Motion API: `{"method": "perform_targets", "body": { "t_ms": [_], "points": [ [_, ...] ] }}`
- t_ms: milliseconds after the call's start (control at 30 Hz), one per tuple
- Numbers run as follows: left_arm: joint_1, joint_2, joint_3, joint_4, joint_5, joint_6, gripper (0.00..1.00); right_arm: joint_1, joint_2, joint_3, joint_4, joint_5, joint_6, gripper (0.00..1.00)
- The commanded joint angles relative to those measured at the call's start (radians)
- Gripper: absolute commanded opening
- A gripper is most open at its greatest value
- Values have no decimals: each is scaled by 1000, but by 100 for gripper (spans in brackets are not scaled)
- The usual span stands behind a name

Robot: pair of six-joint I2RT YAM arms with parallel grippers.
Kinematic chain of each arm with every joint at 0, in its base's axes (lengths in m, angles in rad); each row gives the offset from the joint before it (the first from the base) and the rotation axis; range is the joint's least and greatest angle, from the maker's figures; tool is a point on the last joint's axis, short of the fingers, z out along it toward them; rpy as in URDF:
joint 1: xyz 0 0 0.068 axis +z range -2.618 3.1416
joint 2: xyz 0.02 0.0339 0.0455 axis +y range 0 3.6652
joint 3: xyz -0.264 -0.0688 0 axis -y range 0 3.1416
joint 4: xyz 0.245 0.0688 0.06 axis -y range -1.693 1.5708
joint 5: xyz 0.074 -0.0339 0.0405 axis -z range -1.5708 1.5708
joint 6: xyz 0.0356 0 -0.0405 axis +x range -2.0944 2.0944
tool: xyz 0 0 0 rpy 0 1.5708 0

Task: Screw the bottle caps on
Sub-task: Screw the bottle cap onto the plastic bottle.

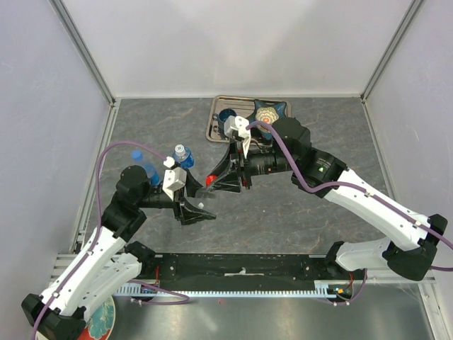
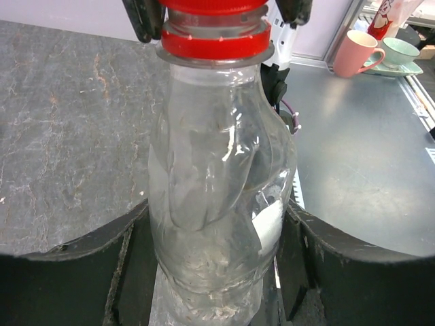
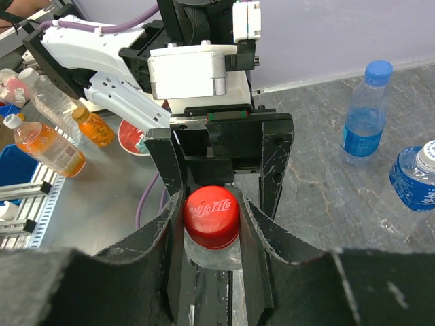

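Bottle (image 2: 217, 170) gripped by left gripper (image 2: 217, 231), right gripper (image 3: 211, 207) pinched on its red cap (image 3: 211, 217)

Metal tray (image 1: 213, 124) holding dark blue cup (image 1: 226, 115); pink mug (image 2: 355, 53).

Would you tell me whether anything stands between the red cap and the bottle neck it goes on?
Nothing visible does: the red cap already sits on the neck of the clear bottle, with the right gripper shut on it and the left gripper holding the bottle.
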State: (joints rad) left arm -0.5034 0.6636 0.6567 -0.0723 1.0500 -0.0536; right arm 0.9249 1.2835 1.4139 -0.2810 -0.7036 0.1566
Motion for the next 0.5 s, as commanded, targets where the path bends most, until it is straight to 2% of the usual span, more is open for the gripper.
{"method": "perform_targets", "body": {
  "t_ms": [0, 133, 267, 467],
  "points": [
    [9, -28, 12, 108, -8, -20, 2, -6, -21, -21, -69, -50, 14, 22],
    [12, -41, -2, 132, -42, -51, 2, -6, -33, -42, 8, 13, 84, 20],
    [14, -45, 1, 180, -142, -123, 2, -3, -46, -166, 237, 81, 207, 20],
    [14, -33, 38, 190, -292, -181, 2, 40, -15, -196, 272, 162, 207, 20]
  ]
}}
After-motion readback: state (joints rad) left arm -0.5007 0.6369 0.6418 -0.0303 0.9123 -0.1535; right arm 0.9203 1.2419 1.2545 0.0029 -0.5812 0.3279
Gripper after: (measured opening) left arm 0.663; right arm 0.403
